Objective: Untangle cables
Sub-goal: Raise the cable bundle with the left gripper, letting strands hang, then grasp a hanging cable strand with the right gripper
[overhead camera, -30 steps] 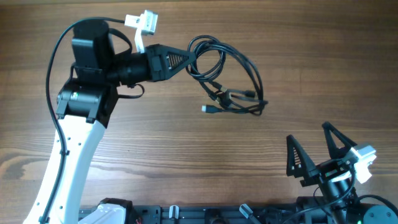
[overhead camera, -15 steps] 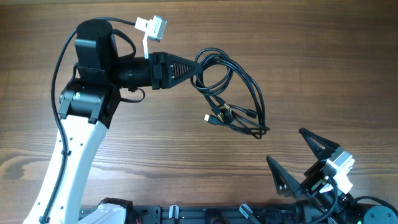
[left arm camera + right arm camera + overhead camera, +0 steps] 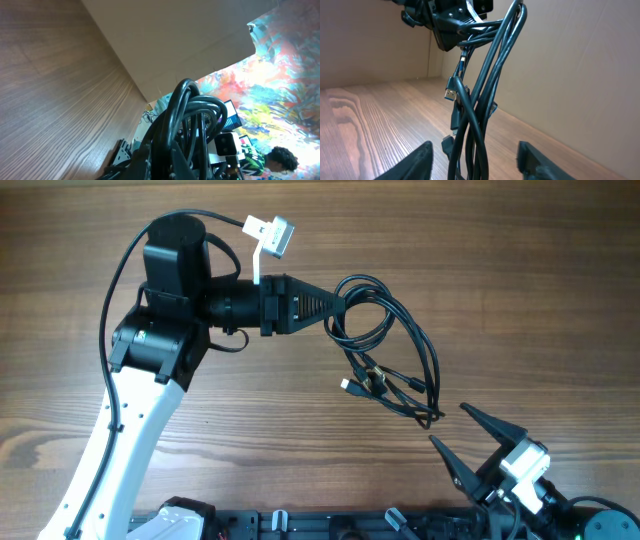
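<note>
The cables point(image 3: 395, 345) are a tangle of thin black cords hanging in loops from my left gripper point(image 3: 335, 305), which is shut on their top loops. A silver-tipped plug point(image 3: 345, 385) sticks out at the left of the bundle. My right gripper point(image 3: 447, 423) is open at the lower right, its fingertips on either side of the bundle's lower end. In the right wrist view the cables point(image 3: 470, 135) hang between the two fingers point(image 3: 417, 160) without touching them. The left wrist view shows the cables point(image 3: 192, 112) clamped close in front of the camera.
The wooden table point(image 3: 520, 270) lies under everything. The left arm's white body point(image 3: 120, 440) crosses the left side, its white camera point(image 3: 272, 232) above the wrist. A black rail point(image 3: 300, 525) runs along the front edge. A cardboard wall point(image 3: 580, 60) stands behind.
My left gripper has carried the cables right and slightly down. The right gripper has turned and come in around the bundle's lower end, its jaws narrower than before.
</note>
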`<state>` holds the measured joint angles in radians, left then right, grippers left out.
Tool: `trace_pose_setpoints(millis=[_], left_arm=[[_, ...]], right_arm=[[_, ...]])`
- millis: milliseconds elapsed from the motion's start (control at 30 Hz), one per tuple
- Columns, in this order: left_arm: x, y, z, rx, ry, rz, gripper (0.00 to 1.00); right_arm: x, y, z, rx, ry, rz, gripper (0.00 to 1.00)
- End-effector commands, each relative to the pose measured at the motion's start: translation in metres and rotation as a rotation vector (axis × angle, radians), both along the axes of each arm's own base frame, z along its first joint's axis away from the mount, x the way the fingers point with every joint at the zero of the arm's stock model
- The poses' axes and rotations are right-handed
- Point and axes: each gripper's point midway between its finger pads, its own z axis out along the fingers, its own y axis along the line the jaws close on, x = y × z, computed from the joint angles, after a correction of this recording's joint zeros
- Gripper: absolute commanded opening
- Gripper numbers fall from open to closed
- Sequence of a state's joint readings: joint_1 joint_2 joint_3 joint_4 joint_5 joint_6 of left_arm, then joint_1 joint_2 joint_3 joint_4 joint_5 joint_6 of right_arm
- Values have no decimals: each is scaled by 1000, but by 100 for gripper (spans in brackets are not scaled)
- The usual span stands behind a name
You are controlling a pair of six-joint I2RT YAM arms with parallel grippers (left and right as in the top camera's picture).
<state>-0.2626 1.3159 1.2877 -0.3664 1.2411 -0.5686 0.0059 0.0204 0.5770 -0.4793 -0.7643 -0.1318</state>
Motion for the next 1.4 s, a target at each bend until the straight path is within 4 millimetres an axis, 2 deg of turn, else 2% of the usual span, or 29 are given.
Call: trace_pose_setpoints(millis=[0, 67, 133, 267, 400, 467, 500, 533, 567, 867, 933, 1133, 1267, 1367], left_arm=[[-13, 0, 16, -23, -55, -38, 4], [-14, -1, 16, -23, -55, -42, 4], [-17, -4, 16, -24, -56, -55, 4], [-21, -10, 16, -23, -63, -72, 4], [-22, -11, 17, -24, -67, -73, 4], [-22, -11, 17, -24, -67, -73, 4], [-22, -11, 17, -24, -67, -73, 4], [-20, -11, 16, -21, -68, -65, 4], [-19, -11, 16, -19, -69, -58, 4], [2, -8, 7, 31, -73, 66, 4], [18, -4, -4, 87, -49, 170, 4], [37, 10, -32, 204, 29, 328, 4], [45, 21, -49, 279, 70, 413, 4], [45, 22, -51, 284, 75, 417, 4]], right_arm=[[-3, 3, -1, -23, -14, 25, 50], [-3, 3, -3, -32, -14, 25, 49], [-3, 3, -5, -39, -10, 24, 44], [-3, 3, -5, -39, -7, 24, 43], [-3, 3, -6, -39, -5, 24, 33], [-3, 3, -7, -39, 0, 24, 23], [-3, 3, -7, -39, 2, 24, 12], [-3, 3, -7, -39, 2, 25, 6], [-3, 3, -7, -38, 3, 25, 4], [2, -1, -9, -32, 21, -11, 4], [5, -5, -3, 19, 36, -42, 4], [3, -6, 21, 116, 3, -32, 4], [6, -9, 17, 125, 29, -58, 4], [12, -15, 10, 128, 64, -102, 4]])
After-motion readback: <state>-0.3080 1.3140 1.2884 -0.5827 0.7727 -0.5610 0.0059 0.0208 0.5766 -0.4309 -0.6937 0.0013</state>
